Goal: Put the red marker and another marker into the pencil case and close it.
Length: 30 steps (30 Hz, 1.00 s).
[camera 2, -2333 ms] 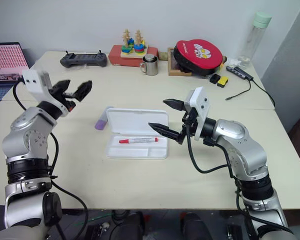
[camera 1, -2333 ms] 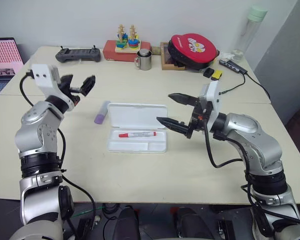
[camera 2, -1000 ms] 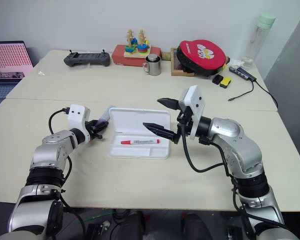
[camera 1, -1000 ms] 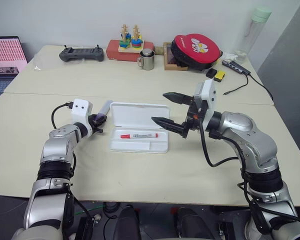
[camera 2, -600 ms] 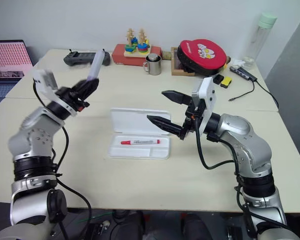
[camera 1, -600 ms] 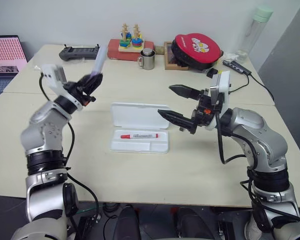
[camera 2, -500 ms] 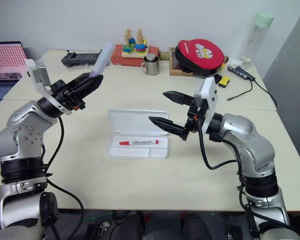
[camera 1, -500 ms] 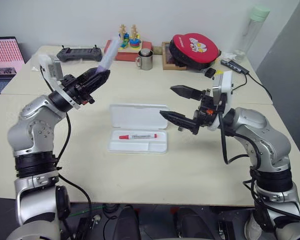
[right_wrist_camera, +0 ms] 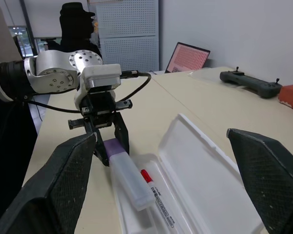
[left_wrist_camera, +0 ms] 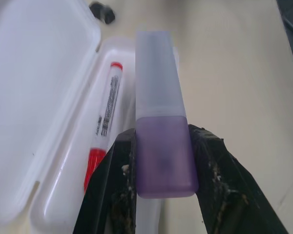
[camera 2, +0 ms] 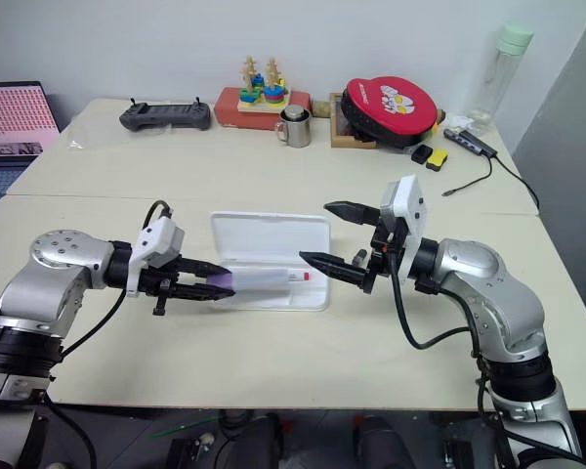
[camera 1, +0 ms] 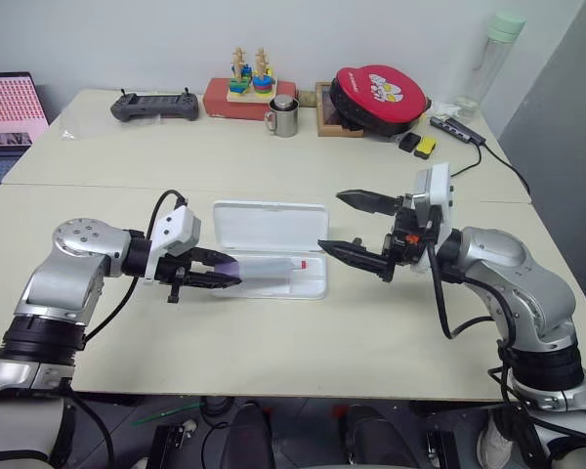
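Observation:
The pencil case [camera 1: 271, 223] lies open mid-table, with its lid flat behind the tray. The red marker [left_wrist_camera: 105, 126] lies lengthwise in the tray, and its red tip [camera 1: 301, 264] peeks out past the lilac marker. My left gripper [camera 1: 220, 278] is shut on the purple end of the lilac marker [camera 2: 259, 281]. It holds the marker roughly level, and the pale cap end reaches over the tray's front part, just above or beside the red marker. My right gripper [camera 1: 347, 227] hovers open at the case's right end, pointing left, with nothing between its fingers.
Along the far edge stand a black controller [camera 1: 154, 105], a stacking toy on a red box [camera 1: 246, 88], a metal mug [camera 1: 281, 117], a red round pouch [camera 1: 379, 98] and a bottle [camera 1: 488, 59]. A laptop [camera 1: 10, 107] sits far left, and small black and yellow blocks [camera 1: 417, 145] lie at the right.
My left arm has swung down from a raised pose and rolled, bringing the lilac marker from pointing upward to lying level over the case's tray. The right gripper has hardly moved.

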Each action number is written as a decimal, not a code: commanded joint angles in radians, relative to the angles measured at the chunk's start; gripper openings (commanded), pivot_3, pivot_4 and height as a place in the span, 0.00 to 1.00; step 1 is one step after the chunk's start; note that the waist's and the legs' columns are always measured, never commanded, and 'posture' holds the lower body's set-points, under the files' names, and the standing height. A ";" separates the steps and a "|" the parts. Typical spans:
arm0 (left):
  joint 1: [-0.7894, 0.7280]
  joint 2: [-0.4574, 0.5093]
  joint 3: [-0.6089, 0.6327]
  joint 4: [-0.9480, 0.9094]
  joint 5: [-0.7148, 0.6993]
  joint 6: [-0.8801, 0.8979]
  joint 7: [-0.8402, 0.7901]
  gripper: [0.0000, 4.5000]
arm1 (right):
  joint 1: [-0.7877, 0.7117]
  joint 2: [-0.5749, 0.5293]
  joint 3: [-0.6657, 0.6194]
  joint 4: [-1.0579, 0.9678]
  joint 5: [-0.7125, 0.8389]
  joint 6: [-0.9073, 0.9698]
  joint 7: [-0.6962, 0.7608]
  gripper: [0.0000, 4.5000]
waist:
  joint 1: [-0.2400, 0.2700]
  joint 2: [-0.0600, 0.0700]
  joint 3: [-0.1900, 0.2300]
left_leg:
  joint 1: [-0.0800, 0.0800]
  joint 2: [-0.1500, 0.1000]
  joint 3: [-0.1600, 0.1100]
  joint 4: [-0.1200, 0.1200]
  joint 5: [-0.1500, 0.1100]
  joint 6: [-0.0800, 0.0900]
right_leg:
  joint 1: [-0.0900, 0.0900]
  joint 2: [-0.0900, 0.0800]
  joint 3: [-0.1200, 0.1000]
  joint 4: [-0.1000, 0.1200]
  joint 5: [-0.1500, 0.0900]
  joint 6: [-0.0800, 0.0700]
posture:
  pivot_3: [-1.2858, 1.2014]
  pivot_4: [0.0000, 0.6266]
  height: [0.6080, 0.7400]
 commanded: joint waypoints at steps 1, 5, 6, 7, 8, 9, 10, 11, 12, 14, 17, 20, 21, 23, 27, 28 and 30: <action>-0.037 0.011 -0.018 0.036 0.050 -0.063 -0.032 0.27 | 0.018 -0.012 0.022 -0.054 -0.021 -0.017 -0.003 1.00 | 0.002 0.000 0.000 | 0.000 0.000 0.000 0.000 0.000 0.000 | 0.000 0.000 0.000 0.000 0.000 0.000 | 0.52 0.24 1.00; -0.057 0.003 -0.036 0.095 0.110 -0.134 -0.018 0.27 | 0.030 -0.018 0.050 -0.058 -0.047 -0.019 -0.005 1.00 | 0.005 0.000 0.000 | 0.000 0.000 0.000 0.000 0.000 0.000 | 0.000 0.000 0.000 0.000 0.000 0.000 | 0.52 0.24 1.00; -0.058 0.002 -0.036 0.101 0.114 -0.137 -0.021 0.27 | 0.030 -0.018 0.052 -0.058 -0.049 -0.020 -0.005 1.00 | 0.005 0.000 0.000 | 0.000 0.000 0.000 0.000 0.000 0.000 | 0.000 0.000 0.000 0.000 0.000 0.000 | 0.52 0.24 1.00; -0.058 -0.001 -0.033 0.104 0.110 -0.136 -0.026 0.27 | 0.031 -0.017 0.052 -0.057 -0.049 -0.020 -0.007 1.00 | 0.005 0.000 0.000 | 0.000 0.000 0.000 0.000 0.000 0.000 | 0.000 0.000 0.000 0.000 0.000 0.000 | 0.52 0.24 1.00; -0.061 -0.008 -0.034 0.109 0.118 -0.147 -0.017 0.27 | 0.033 -0.018 0.054 -0.054 -0.055 -0.021 -0.009 1.00 | 0.004 0.000 0.000 | 0.000 0.000 0.000 0.000 0.000 0.000 | 0.000 0.000 0.000 0.000 0.000 0.000 | 0.52 0.24 1.00; -0.063 -0.014 -0.034 0.113 0.125 -0.155 -0.011 0.27 | 0.034 -0.019 0.056 -0.052 -0.059 -0.022 -0.011 1.00 | 0.005 0.000 0.000 | 0.000 0.000 0.000 0.000 0.000 0.000 | 0.000 0.000 0.000 0.000 0.000 0.000 | 0.52 0.24 1.00; -0.065 -0.020 -0.033 0.111 0.121 -0.147 -0.011 0.35 | 0.035 -0.018 0.056 -0.052 -0.060 -0.023 -0.011 1.00 | 0.005 0.000 0.000 | 0.000 0.000 0.000 0.000 0.000 0.000 | 0.000 0.000 0.000 0.000 0.000 0.000 | 0.52 0.24 1.00; -0.067 -0.024 -0.032 0.109 0.119 -0.141 -0.013 0.35 | 0.035 -0.017 0.056 -0.052 -0.061 -0.023 -0.010 1.00 | 0.005 0.000 0.000 | 0.000 0.000 0.000 0.000 0.000 0.000 | 0.000 0.000 0.000 0.000 0.000 0.000 | 0.52 0.24 1.00; -0.067 -0.027 -0.031 0.108 0.118 -0.137 -0.016 0.43 | 0.034 -0.015 0.056 -0.051 -0.062 -0.023 -0.010 1.00 | 0.005 0.000 0.000 | 0.000 0.000 0.000 0.000 0.000 0.000 | 0.000 0.000 0.000 0.000 0.000 0.000 | 0.52 0.24 1.00; -0.067 -0.035 -0.026 0.099 0.107 -0.116 -0.022 0.51 | 0.030 -0.012 0.054 -0.046 -0.066 -0.024 -0.011 1.00 | 0.005 0.000 0.000 | 0.000 0.000 0.000 0.000 0.000 0.000 | 0.000 0.000 0.000 0.000 0.000 0.000 | 0.52 0.24 1.00; -0.068 -0.038 -0.027 0.101 0.121 -0.128 -0.015 0.66 | 0.027 -0.010 0.054 -0.038 -0.074 -0.025 -0.014 1.00 | 0.005 0.000 0.000 | 0.000 0.000 0.000 0.000 0.000 0.000 | 0.000 0.000 0.000 0.000 0.000 0.000 | 0.52 0.24 1.00; -0.073 -0.047 -0.023 0.109 0.124 -0.131 -0.007 0.79 | 0.026 -0.005 0.054 -0.026 -0.082 -0.029 -0.020 1.00 | 0.005 0.000 0.000 | 0.000 0.000 0.000 0.000 0.000 0.000 | 0.000 0.000 0.000 0.000 0.000 0.000 | 0.52 0.24 1.00; -0.081 -0.061 -0.012 0.105 0.106 -0.118 0.003 0.84 | 0.023 0.000 0.054 -0.012 -0.091 -0.025 -0.035 1.00 | 0.005 0.000 0.000 | 0.000 0.000 0.000 0.000 0.000 0.000 | 0.000 0.000 0.000 0.000 0.000 0.000 | 0.52 0.24 1.00; -0.097 -0.096 0.020 0.080 0.054 -0.073 0.025 0.94 | 0.009 0.011 0.054 0.034 -0.125 -0.007 -0.088 1.00 | 0.005 0.000 0.000 | 0.000 0.000 0.000 0.000 0.000 0.000 | 0.000 0.000 0.000 0.000 0.000 0.000 | 0.52 0.24 1.00; -0.114 -0.192 0.123 -0.050 -0.119 0.118 0.117 1.00 | -0.006 0.032 0.078 0.143 -0.236 0.035 -0.213 1.00 | 0.009 -0.001 0.000 | -0.001 0.000 -0.001 0.003 0.000 0.000 | 0.001 0.000 -0.001 0.001 0.000 0.001 | 0.52 0.24 1.00; -0.116 -0.222 0.151 -0.066 -0.144 0.142 0.167 1.00 | -0.019 0.057 0.081 0.194 -0.278 0.070 -0.286 1.00 | 0.008 -0.001 0.000 | -0.001 0.000 -0.001 0.003 0.000 0.000 | 0.001 0.000 -0.001 0.001 0.001 0.002 | 0.52 0.24 1.00; -0.117 -0.253 0.183 -0.088 -0.172 0.172 0.230 1.00 | -0.036 0.089 0.083 0.253 -0.329 0.110 -0.371 1.00 | 0.004 -0.001 0.000 | -0.001 0.000 0.000 0.003 0.000 0.000 | 0.001 0.000 0.000 0.001 0.001 0.001 | 0.52 0.24 1.00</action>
